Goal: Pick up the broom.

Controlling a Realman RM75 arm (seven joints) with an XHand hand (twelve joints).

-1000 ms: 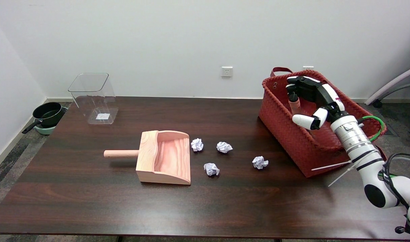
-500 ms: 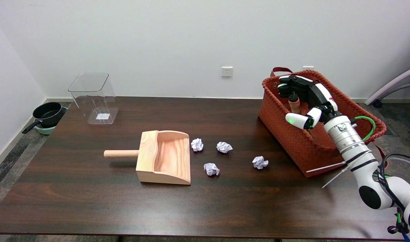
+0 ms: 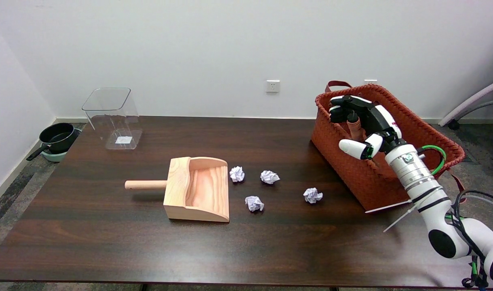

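Presently R hand (image 3: 361,119) in red basket (image 3: 343,161), table 2 o'clock | fingers curled round upright broom handle (image 3: 355,128), thumb apart; grip unconfirmed | handle upright, so side approach.

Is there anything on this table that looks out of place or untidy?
Yes. Four crumpled paper balls lie loose on the table, scattered just right of the wooden dustpan. Also, the red basket sits turned at an angle. In it, the broom handle stands up beside the right hand. Nothing looks broken.
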